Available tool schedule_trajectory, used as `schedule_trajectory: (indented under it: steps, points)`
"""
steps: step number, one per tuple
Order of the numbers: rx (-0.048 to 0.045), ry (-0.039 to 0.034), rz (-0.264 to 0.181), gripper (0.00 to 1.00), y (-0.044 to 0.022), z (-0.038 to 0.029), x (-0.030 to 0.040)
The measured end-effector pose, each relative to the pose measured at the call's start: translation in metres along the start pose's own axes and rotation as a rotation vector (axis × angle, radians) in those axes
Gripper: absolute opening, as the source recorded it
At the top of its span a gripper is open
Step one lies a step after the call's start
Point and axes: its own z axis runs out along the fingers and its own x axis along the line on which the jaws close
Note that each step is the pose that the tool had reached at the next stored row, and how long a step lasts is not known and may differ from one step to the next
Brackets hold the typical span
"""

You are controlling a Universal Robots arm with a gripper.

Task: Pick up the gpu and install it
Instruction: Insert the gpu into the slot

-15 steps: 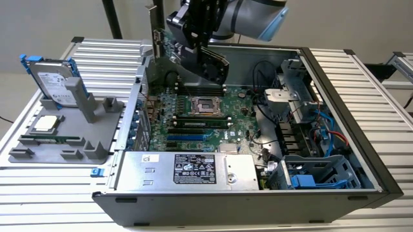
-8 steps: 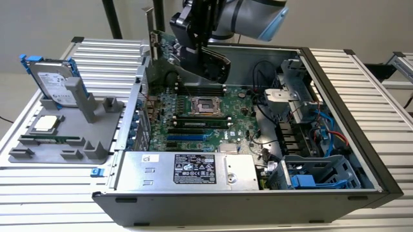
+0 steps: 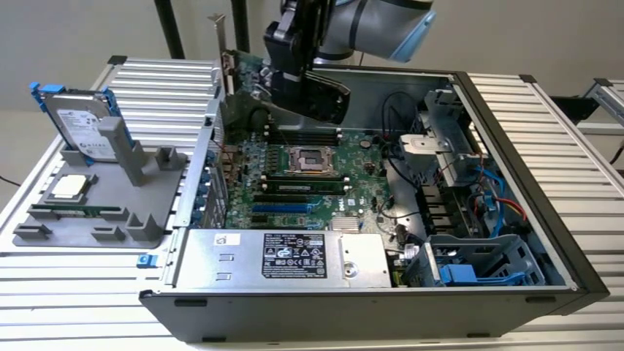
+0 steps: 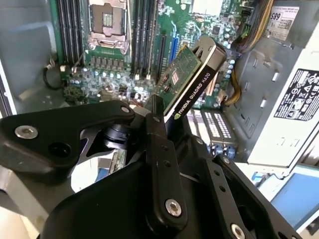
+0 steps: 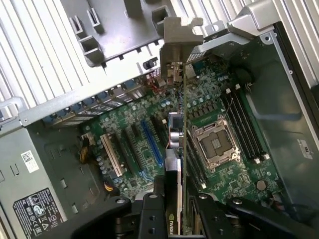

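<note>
now the pincer [image 3: 302, 86] pinches the gpu [image 3: 248, 73], held on edge above the motherboard [image 3: 370, 184], toward twelve o'clock of the open case [image 3: 341, 314] in the exterior view.

Green gpu [image 3: 250, 74] — black shroud [image 4: 198, 85], silver bracket [image 5: 179, 36] — tilted on edge, aloft over the motherboard [image 3: 292, 186]

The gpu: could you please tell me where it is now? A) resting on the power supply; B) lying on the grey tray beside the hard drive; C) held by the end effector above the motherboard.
C: in the second wrist view the end effector grips the gpu, which hangs tilted over the motherboard.
</note>
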Motion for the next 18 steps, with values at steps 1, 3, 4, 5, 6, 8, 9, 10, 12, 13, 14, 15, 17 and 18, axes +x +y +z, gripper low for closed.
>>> schedule_trajectory:
  steps: [1, 3, 4, 5, 6, 8, 9, 10, 12, 13, 14, 15, 17, 18]
  points:
    - [-0.0002, 0.0006, -0.013, 0.00, -0.0001, 0.0000, 0.0000]
    - [-0.0006, 0.0019, -0.040, 0.00, -0.0002, 0.0000, -0.0001]
    - [-0.0008, 0.0025, -0.052, 0.00, -0.0003, 0.0000, -0.0001]
    - [-0.0010, 0.0031, -0.064, 0.00, -0.0005, 0.0000, -0.0002]
    - [-0.0012, 0.0036, -0.075, 0.00, -0.0007, 0.0000, -0.0003]
    - [-0.0016, 0.0048, -0.099, 0.00, -0.0010, 0.0000, -0.0004]
    - [-0.0018, 0.0054, -0.111, 0.00, -0.0012, 0.0000, -0.0005]
    - [-0.0020, 0.0060, -0.123, 0.00, -0.0014, -0.0001, -0.0006]
    - [-0.0024, 0.0071, -0.145, 0.00, -0.0017, -0.0001, -0.0008]
    - [-0.0025, 0.0076, -0.157, 0.00, -0.0019, -0.0001, -0.0008]
    - [-0.0027, 0.0082, -0.168, 0.00, -0.0021, -0.0001, -0.0009]
    - [-0.0029, 0.0087, -0.179, 0.00, -0.0023, -0.0001, -0.0010]
    - [-0.0033, 0.0099, -0.203, 0.00, -0.0026, -0.0001, -0.0011]
    - [-0.0035, 0.0104, -0.214, 0.00, -0.0028, -0.0001, -0.0012]
